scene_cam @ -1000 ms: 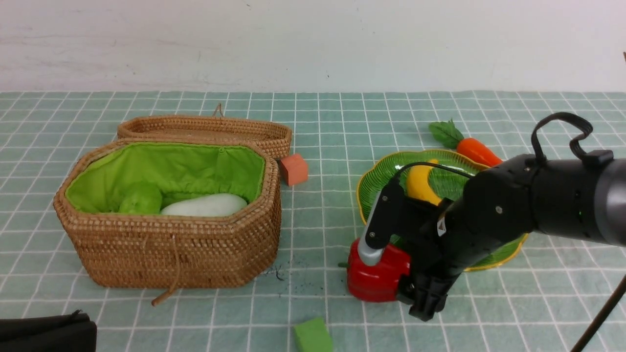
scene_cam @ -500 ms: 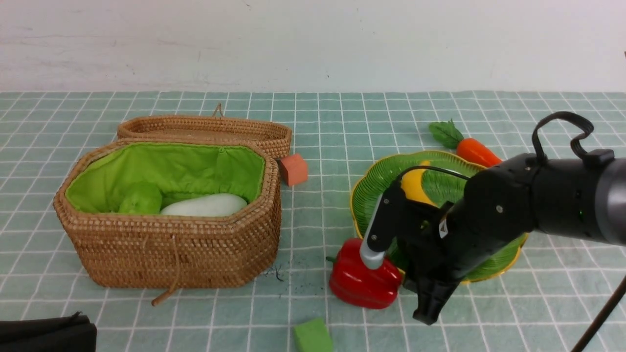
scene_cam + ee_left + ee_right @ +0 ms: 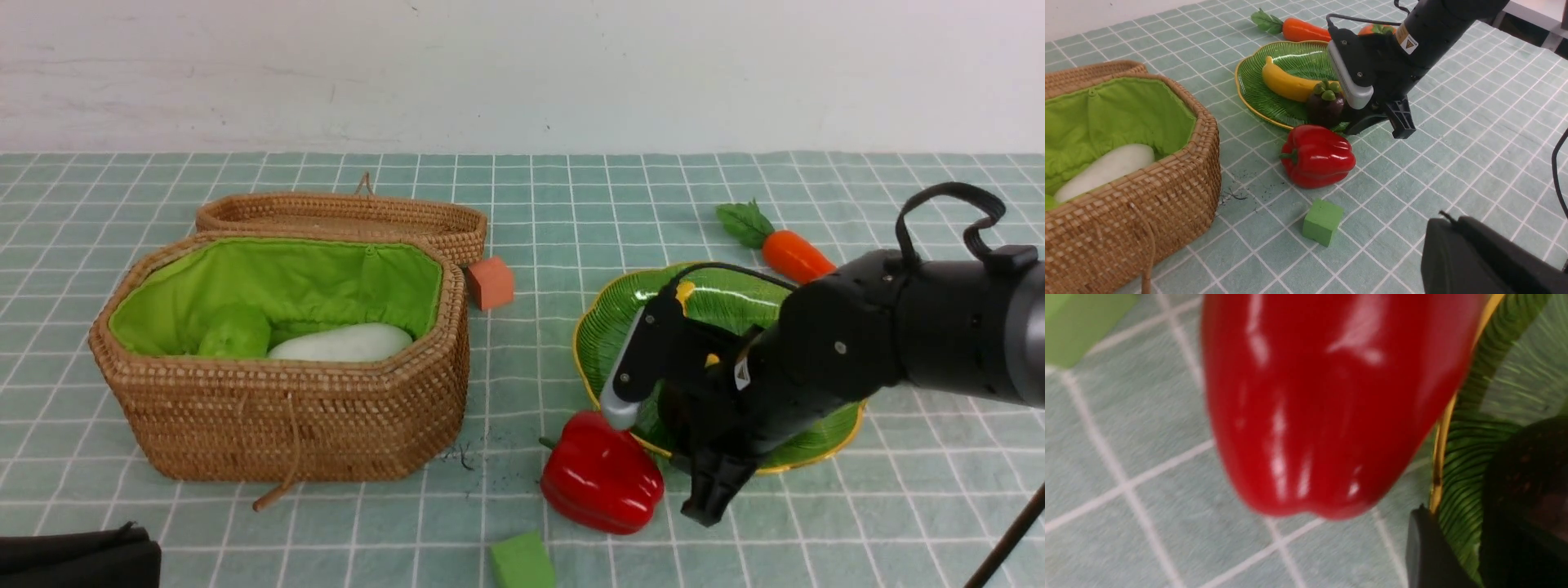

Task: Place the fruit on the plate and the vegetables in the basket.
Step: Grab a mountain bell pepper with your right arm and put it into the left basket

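Observation:
The red bell pepper lies on its side on the cloth, touching the green plate's front rim. My right gripper is open and empty, low over that rim beside the pepper; the right wrist view shows the pepper and ribbed plate beside its fingers. The banana and mangosteen lie on the plate. The persimmon peeks from behind the arm. The carrot lies behind the plate. The gourd and radish are in the basket. My left gripper is shut, far from everything.
The flat wicker lid lies behind the basket, with an orange cube beside it. A green cube sits near the front edge, just in front of the pepper. The right arm hides much of the plate in the front view.
The pepper has slipped out from between the right gripper's fingers, tipping over and moving left. The plate has slid left. The right gripper has risen slightly.

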Motion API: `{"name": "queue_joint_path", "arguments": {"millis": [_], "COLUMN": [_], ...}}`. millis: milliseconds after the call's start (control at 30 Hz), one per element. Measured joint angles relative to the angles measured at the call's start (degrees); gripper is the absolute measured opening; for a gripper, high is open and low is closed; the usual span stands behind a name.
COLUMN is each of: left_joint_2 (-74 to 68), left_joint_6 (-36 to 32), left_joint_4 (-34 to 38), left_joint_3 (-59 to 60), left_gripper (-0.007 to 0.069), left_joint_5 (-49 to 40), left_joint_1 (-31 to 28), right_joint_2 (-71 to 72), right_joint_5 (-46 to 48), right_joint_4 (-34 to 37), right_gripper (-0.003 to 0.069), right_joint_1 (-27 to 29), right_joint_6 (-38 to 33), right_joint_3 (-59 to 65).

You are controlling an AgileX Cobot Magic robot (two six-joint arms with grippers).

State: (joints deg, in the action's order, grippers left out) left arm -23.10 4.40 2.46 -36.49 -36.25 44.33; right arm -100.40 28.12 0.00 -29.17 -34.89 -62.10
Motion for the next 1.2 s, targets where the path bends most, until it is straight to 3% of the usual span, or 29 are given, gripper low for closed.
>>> {"name": "queue_joint_path", "arguments": {"millis": [167,367,467,700,1200], "left_joint_2": [0.0,0.0,0.0,0.0,0.0], "left_joint_6": [0.0,0.0,0.0,0.0,0.0], "left_joint_4": [0.0,0.0,0.0,0.0,0.0], "left_joint_3": [0.0,0.0,0.0,0.0,0.0], "left_gripper": [0.0008,0.0008,0.0008,0.0008,0.0008], "left_joint_5": [-0.5,-1.2,-1.3,-0.9,-0.3], "left_joint_1": [0.0,0.0,0.0,0.0,0.0], "right_joint_2": [-0.4,0.9,3.2,5.7,1.1], "right_joint_5": [-2.6,-1.7,-0.4,4.0,-3.8], "right_joint_4": [-7.8,-9.8,-8.1,5.2,3.8], "right_gripper": [0.0309,0.0358,0.0394,0.0655,0.0668], "right_joint_1": [0.0,-0.2,-1.1,-4.8,-5.6], "right_joint_6": [8.1,14.5,14.9,14.3,14.2], "right_joint_3": [0.0,0.1,0.1,0.1,0.2]}}
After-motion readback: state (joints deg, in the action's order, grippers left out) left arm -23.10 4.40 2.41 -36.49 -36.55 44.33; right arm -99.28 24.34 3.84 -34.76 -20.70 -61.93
